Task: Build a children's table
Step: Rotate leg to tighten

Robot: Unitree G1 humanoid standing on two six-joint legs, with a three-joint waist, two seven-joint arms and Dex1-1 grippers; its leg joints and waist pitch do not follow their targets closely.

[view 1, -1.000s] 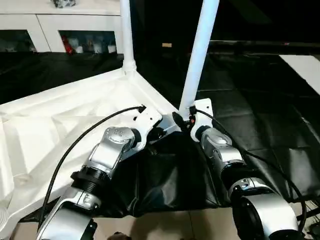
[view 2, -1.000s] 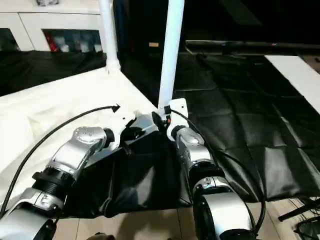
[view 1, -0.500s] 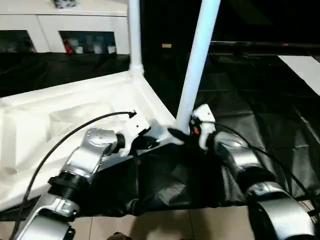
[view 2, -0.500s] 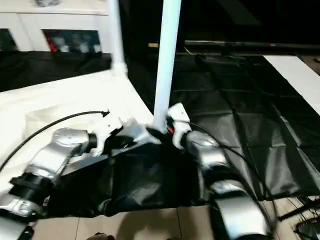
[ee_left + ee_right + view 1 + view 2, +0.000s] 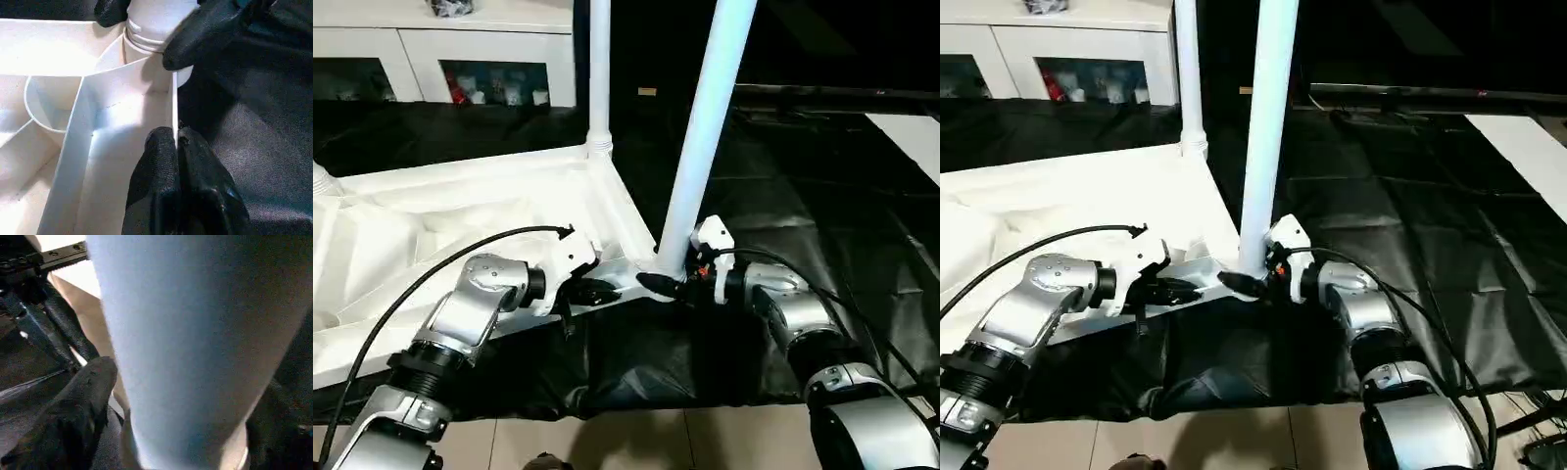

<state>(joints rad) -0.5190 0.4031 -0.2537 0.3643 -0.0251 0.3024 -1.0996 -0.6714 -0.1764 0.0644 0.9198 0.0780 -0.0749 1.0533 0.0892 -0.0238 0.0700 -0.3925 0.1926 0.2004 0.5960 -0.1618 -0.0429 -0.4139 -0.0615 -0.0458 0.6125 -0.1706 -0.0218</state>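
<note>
The children's table top (image 5: 460,215) lies upside down, white, its ribbed underside facing up. Two white legs stand upright in corner sockets: a far leg (image 5: 599,88) and a near leg (image 5: 705,147). My left gripper (image 5: 592,292) is shut on the thin rim of the top (image 5: 172,98) just beside the near corner. My right gripper (image 5: 664,284) reaches in from the right at the near leg's base. It is open, with one black finger (image 5: 78,421) on each side of the leg (image 5: 186,333) and close against it.
The top rests on a black-covered table (image 5: 822,196), with the cover bunched under the near corner. A white glass-door cabinet (image 5: 460,59) stands behind. Tiled floor (image 5: 636,441) shows at the near edge, and a white surface (image 5: 911,127) at the far right.
The camera has shifted. My right forearm has swung out to the right and its gripper has rolled at the leg's base, the jaws spreading wider. The left gripper keeps its hold on the rim.
</note>
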